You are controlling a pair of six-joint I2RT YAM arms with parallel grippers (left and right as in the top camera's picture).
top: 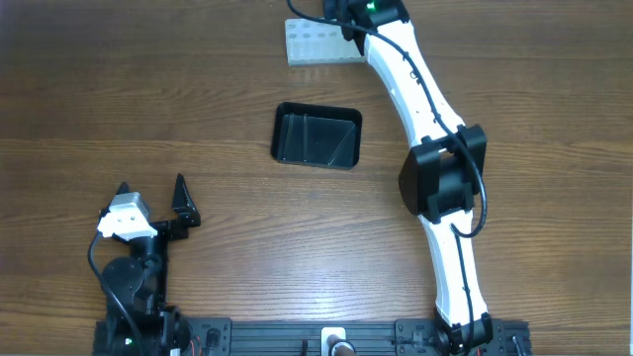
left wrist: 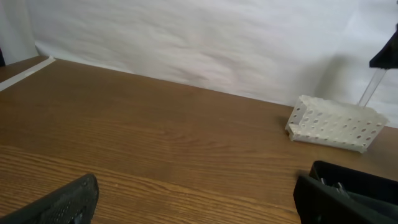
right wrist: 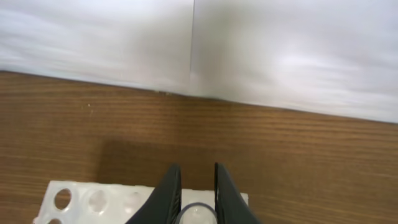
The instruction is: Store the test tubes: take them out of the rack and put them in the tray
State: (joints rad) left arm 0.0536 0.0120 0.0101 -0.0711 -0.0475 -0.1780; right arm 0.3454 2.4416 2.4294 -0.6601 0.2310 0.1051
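1. Test tube [left wrist: 371, 90]: clear, thin, no markings seen. It stands tilted just above the rack [left wrist: 336, 121], w/ its top end in the right gripper [right wrist: 196, 180]. Lower end meets the rack's top face; can't tell if it's out of its hole.
2. Right wrist view: the test tube's round open rim sits btwn the two dark fingers [right wrist: 168, 193], which are pinched narrow on it.
3. Rack is white, w/ rows of round holes on top & sides. It sits at the far edge of the table [top: 119, 99], near a white backdrop [left wrist: 186, 37].
4. Tray [top: 289, 135]: black, rectangular, rounded corners, mid-table, apart from the rack on the arms' side. Pale streaks inside look like clear tubes lying flat.
5. L arm: left gripper [top: 153, 193] is low by its base, well apart from tray & rack, fingers spread wide, holding nothing.
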